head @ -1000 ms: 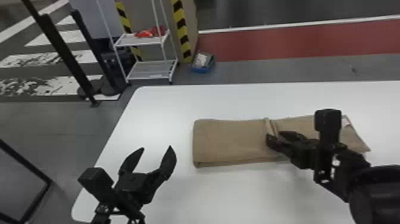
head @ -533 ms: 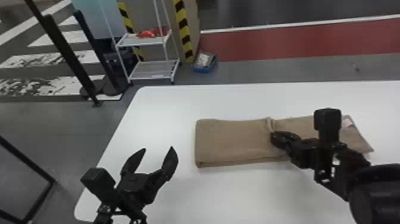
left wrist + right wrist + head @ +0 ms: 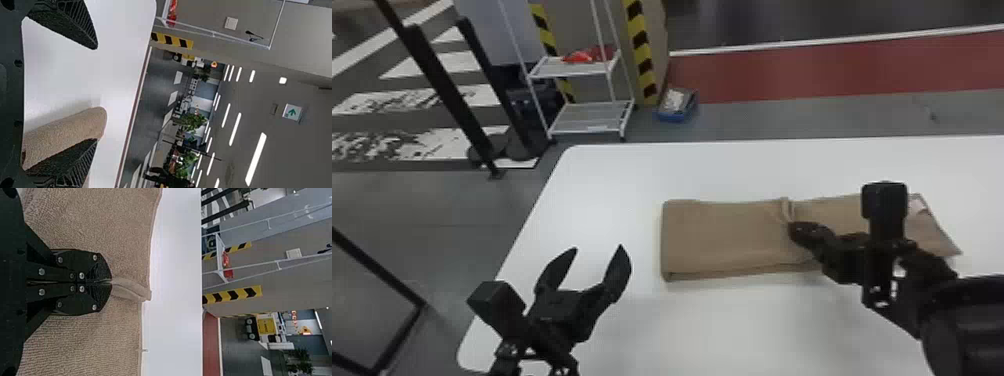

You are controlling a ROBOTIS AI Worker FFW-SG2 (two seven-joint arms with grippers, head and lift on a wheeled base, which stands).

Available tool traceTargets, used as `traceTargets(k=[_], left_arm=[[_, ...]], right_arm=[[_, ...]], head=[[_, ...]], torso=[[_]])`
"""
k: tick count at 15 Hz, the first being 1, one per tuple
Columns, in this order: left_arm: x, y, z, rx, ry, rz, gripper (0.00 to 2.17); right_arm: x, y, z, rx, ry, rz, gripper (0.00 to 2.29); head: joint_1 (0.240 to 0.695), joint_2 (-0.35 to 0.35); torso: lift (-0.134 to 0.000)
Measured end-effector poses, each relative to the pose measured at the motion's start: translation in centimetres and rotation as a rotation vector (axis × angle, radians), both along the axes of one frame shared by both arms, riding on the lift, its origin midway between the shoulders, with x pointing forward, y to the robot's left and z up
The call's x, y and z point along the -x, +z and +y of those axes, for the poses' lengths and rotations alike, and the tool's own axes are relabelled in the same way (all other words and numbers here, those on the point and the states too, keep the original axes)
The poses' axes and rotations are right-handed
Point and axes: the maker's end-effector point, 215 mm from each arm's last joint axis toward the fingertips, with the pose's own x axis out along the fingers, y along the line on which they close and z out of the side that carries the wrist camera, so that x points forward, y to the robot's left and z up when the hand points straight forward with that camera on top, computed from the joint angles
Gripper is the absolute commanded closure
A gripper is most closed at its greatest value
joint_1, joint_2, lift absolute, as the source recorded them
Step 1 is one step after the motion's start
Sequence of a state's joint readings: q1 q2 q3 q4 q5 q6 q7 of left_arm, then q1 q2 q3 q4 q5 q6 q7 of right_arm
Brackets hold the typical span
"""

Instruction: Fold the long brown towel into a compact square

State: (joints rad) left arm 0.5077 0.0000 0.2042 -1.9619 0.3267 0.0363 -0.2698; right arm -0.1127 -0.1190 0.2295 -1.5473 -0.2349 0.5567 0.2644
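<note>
your brown towel (image 3: 722,240) flat on the white table (image 3: 757,330), its raised middle ridge now clamped in your right gripper (image 3: 794,230), fingers just closed, that arm angled in low from the right, your left gripper (image 3: 598,247) spread wide beside the towel

A large industrial hall or robotics workshop is suggested. The grey floor (image 3: 457,210) is marked with a broad red lane (image 3: 832,70), edged by a white line (image 3: 782,48), and with white stripes (image 3: 427,64). Panel edges are covered in yellow-and-black hazard tape (image 3: 641,55), and a white open rack (image 3: 592,120) is placed nearby. In the left wrist view, long strip lights (image 3: 256,158), a green arrow sign (image 3: 292,112) and leafy plants (image 3: 192,122) are seen.
</note>
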Motion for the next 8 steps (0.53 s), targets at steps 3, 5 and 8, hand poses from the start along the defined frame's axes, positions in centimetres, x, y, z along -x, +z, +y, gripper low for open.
traceTargets(k=[3, 5, 8], left_arm=[[0.0, 0.1, 0.1, 0.003, 0.001, -0.002, 0.03], [0.0, 0.1, 0.2, 0.004, 0.003, -0.003, 0.03], [0.1, -0.1, 0.3, 0.006, 0.002, 0.000, 0.03]], right_arm=[[-0.5, 2.2, -0.7, -0.033, -0.015, -0.036, 1.30], [-1.0, 4.4, -2.1, -0.067, -0.045, -0.069, 1.30], [-1.3, 5.4, -4.5, -0.086, -0.088, -0.082, 1.30]], head=[[0.695, 0.223], [0.695, 0.212], [0.695, 0.182]], torso=[[-0.123], [-0.123], [-0.123]])
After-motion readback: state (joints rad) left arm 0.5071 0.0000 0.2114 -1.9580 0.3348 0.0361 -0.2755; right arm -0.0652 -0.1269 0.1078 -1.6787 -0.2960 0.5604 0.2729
